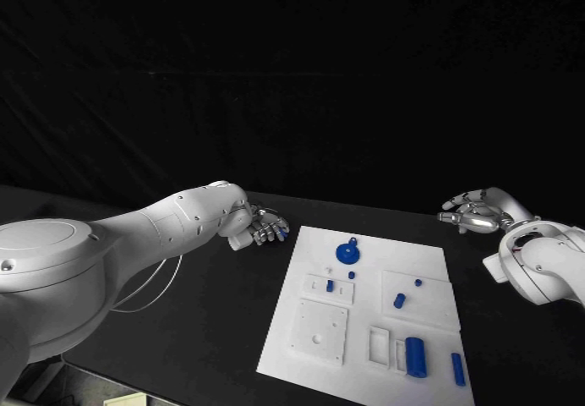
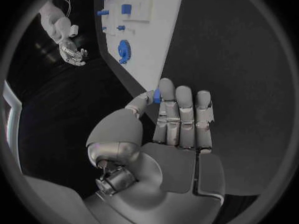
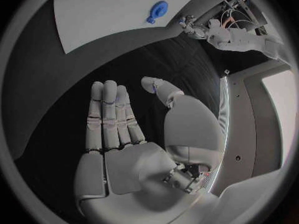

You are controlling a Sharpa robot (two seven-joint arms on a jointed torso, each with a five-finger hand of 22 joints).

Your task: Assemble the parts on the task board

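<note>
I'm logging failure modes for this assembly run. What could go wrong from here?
The left hand pinches a small blue part only at the tips of its fingers, off the task board; it might slip onto the black table. The blue gear lies loose near the board's far edge and could be knocked.

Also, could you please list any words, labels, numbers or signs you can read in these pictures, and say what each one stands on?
None: no readable text anywhere.
The task board and its blue parts bear no readable print.
The left hand and the right hand show no lettering either.
</note>
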